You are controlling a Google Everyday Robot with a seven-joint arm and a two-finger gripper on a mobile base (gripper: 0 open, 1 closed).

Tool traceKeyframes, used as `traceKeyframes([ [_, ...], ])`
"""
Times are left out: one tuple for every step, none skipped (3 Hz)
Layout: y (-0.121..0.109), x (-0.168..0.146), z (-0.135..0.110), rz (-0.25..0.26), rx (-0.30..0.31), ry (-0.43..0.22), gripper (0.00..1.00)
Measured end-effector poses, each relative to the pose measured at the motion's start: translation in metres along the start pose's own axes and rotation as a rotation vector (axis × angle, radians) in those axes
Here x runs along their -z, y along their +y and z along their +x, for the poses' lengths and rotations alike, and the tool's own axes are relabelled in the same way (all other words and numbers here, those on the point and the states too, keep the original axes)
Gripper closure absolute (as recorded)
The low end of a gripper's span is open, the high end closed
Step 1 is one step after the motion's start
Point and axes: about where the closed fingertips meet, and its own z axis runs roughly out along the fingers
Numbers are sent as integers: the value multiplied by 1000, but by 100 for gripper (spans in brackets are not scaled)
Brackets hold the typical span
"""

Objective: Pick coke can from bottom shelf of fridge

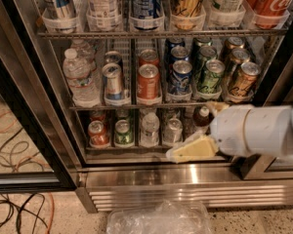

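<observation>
- One relation decides the coming move: the coke can [98,133] lies well to the left of the gripper [185,151], at about the same height or slightly above it.
- Upright, with its long axis vertical, the can stands at the left end of the front row on the bottom shelf [132,149] of the fridge [151,177].
- The gripper hangs at the shelf's front edge, toward the right, just in front of a silver can [173,130], with its tip pointing left. It is open.
- Between tool and target stand the silver can, a clear bottle [149,129] and a green can [123,133], the last just beside the coke can.
- Room is tight: the middle rack [136,105] sits close overhead and the fridge wall is near on the left. Sliding left outside the shelf and then entering from the front looks the safest path.
</observation>
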Motion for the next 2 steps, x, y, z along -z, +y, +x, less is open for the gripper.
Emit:
traceKeyframes([
  [35,-54,35,-14,29,50,0],
  [62,-105,84,0,16,69,0],
])
